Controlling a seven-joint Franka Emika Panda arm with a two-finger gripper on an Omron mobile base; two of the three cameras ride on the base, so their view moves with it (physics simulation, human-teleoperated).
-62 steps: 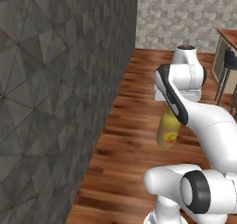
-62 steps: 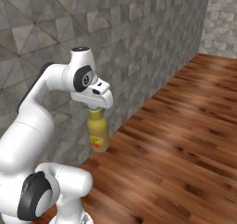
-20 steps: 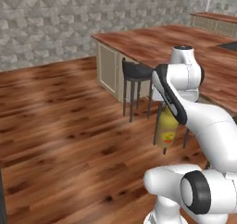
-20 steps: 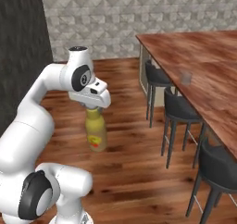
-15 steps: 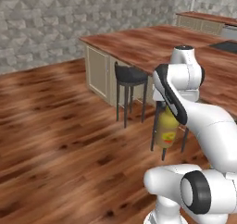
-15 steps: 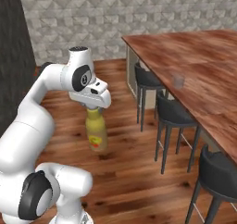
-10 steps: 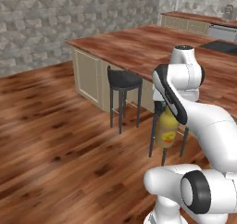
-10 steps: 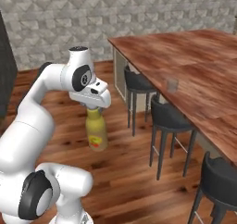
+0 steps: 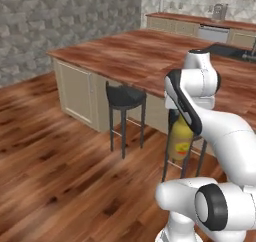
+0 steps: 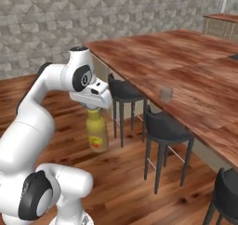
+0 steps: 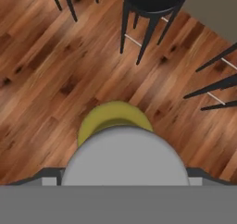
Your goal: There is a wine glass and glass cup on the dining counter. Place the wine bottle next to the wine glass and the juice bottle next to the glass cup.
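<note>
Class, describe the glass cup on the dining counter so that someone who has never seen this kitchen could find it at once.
Start at the dining counter, the long reddish-brown wooden island with black bar stools along its near side. Near that edge, above the stools, stands the glass cup: short, clear and straight-sided, with bare wood around it.

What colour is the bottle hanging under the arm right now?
Yellow, with a pale label marked in red: the juice bottle, clearest in the right base view.
</note>
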